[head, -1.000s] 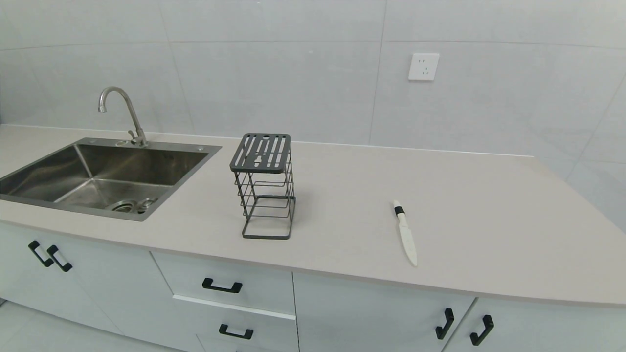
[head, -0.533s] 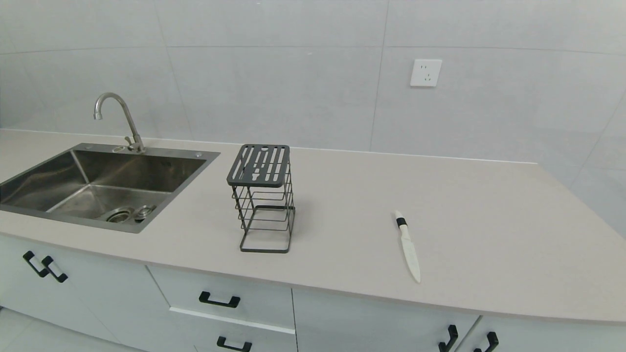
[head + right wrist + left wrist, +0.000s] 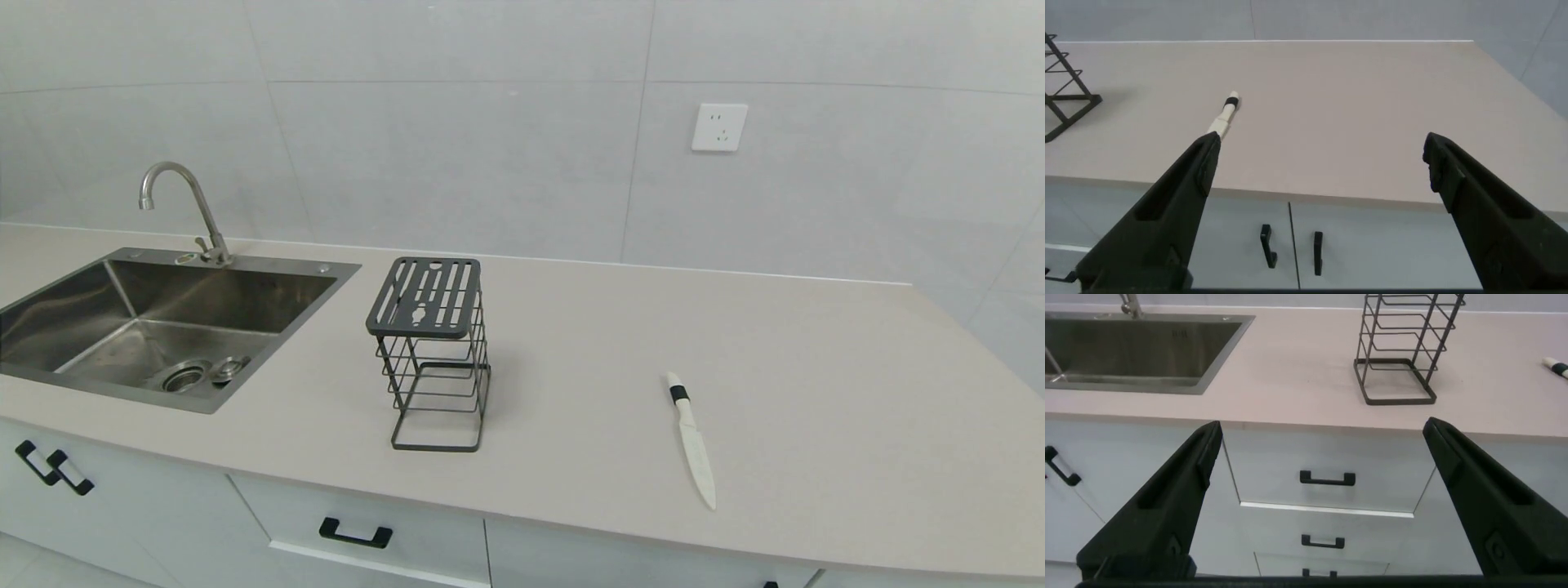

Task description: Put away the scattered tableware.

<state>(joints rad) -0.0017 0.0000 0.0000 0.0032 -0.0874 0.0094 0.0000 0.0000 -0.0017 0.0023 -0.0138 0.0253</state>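
While both arms hang low before the drawers [image 3: 1274, 474], short of the tabletop [image 3: 824, 384] edge, I see the left jaws and right jaws spread wide, holding nothing. The knife [image 3: 692, 441] lies flat near the front edge, well apart from the wire rack [image 3: 429, 351], with bare surface around it.

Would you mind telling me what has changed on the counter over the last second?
Nothing on the counter moved. The whole head view has slid downward and drawn nearer, so the camera moved, not the things. The knife lies flat where it was, to the right of the wire rack, which stands upright beside the sink. Nothing was taken hold of or let go.
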